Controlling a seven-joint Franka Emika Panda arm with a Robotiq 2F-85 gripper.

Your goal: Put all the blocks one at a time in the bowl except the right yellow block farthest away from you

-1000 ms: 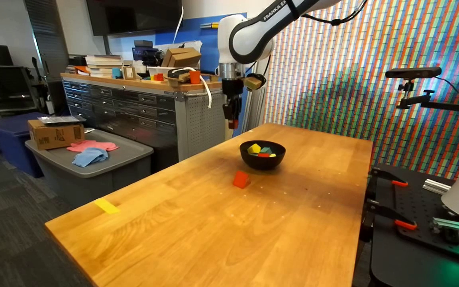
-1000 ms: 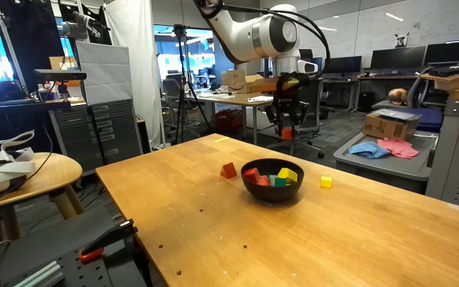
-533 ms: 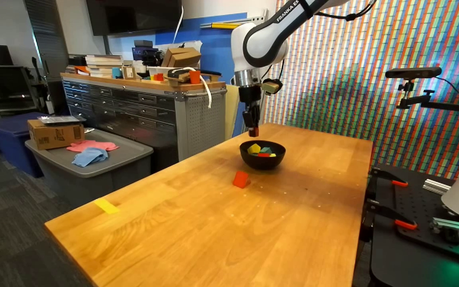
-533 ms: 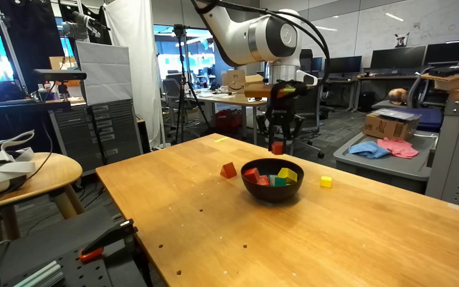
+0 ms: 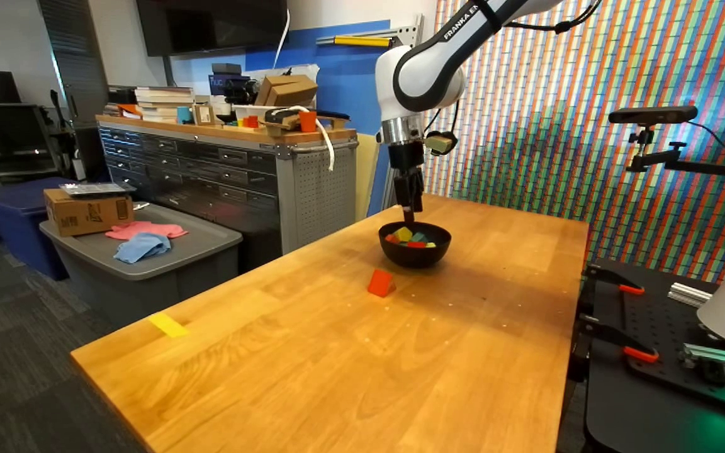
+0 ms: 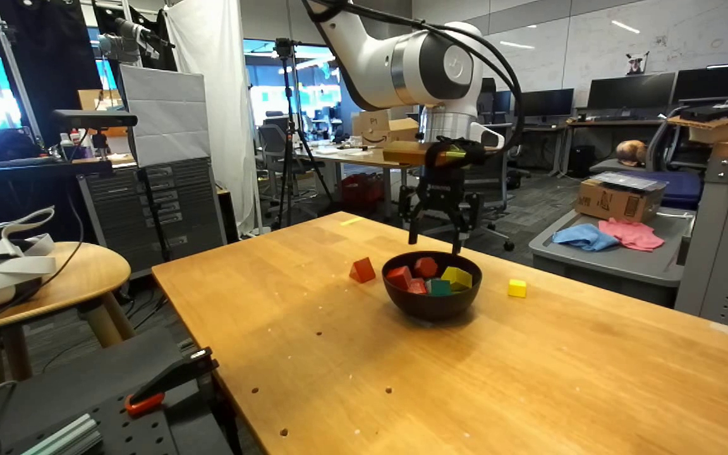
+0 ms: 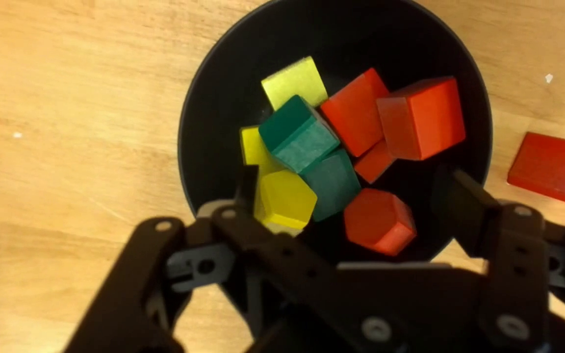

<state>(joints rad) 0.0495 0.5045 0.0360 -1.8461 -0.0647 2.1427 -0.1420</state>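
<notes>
One bench (image 6: pixel 478 379) carries the black bowl (image 6: pixel 430 309); over it the pincer (image 6: pixel 435 246) hangs spread wide, gripping nothing. Leaving low, it could catch the bowl and spill the blocks (image 7: pixel 307 142) inside. Outside, nearby, lie a red wedge (image 6: pixel 362 272) and a smaller, presumably exempt yellow cube (image 6: pixel 517 289).

The rounded white robot arm (image 5: pixel 425 72) is black-trimmed, with FRANKA lettering (image 5: pixel 461 24), a silvery metal collar (image 5: pixel 402 129) and black cables (image 6: pixel 518 101). Its jaws are black too — dotted with round pale screws (image 7: pixel 376 329).
</notes>
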